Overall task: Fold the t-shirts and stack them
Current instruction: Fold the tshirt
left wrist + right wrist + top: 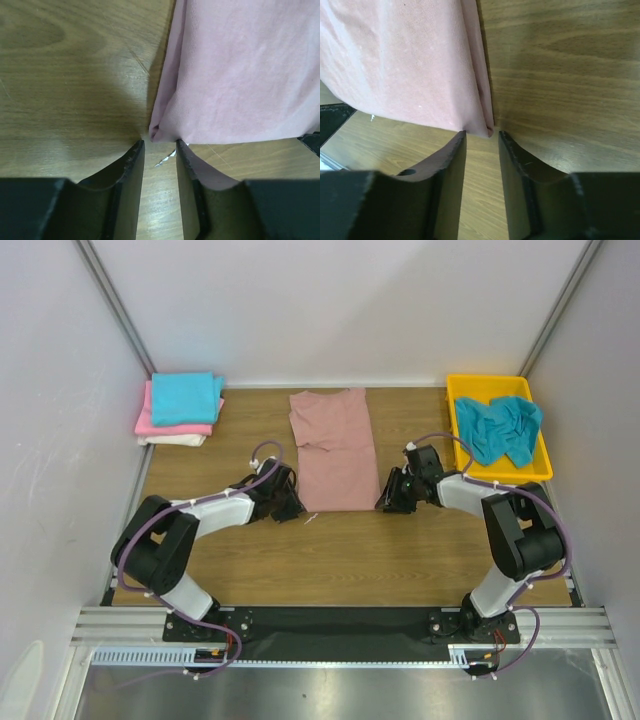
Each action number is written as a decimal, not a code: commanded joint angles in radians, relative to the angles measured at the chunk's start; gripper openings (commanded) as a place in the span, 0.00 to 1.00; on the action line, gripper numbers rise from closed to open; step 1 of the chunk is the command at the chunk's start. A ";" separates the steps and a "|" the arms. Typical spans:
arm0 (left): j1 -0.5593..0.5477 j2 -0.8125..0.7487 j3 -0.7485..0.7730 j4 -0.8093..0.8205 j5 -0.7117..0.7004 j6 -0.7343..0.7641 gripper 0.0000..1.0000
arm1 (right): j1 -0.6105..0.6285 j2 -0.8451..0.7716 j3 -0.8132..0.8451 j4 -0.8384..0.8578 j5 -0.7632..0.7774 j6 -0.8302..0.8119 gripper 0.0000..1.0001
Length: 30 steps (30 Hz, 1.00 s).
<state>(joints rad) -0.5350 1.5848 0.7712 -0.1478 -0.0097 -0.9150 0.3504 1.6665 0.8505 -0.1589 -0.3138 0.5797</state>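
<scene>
A dusty-pink t-shirt (pixel 333 448) lies as a long folded strip mid-table, left gripper (pixel 283 495) and right gripper (pixel 393 490) at its near corners. A folded stack (pixel 186 400) sits in the far left corner, teal on top; a yellow tray (pixel 497 380) in the far right corner holds a crumpled teal shirt (pixel 500 427).

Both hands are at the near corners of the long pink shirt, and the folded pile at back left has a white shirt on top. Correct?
No. The top view shows the teal shirt on top; the white shirt is at the bottom. The rest holds.
</scene>
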 commanded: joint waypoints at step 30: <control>0.000 -0.101 -0.095 -0.073 -0.049 0.071 0.00 | 0.039 -0.150 -0.201 -0.065 0.065 -0.003 0.00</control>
<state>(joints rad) -0.5308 1.5494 0.7223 -0.1299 -0.0223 -0.8349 0.3725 1.5822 0.7181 -0.1040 -0.3073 0.5865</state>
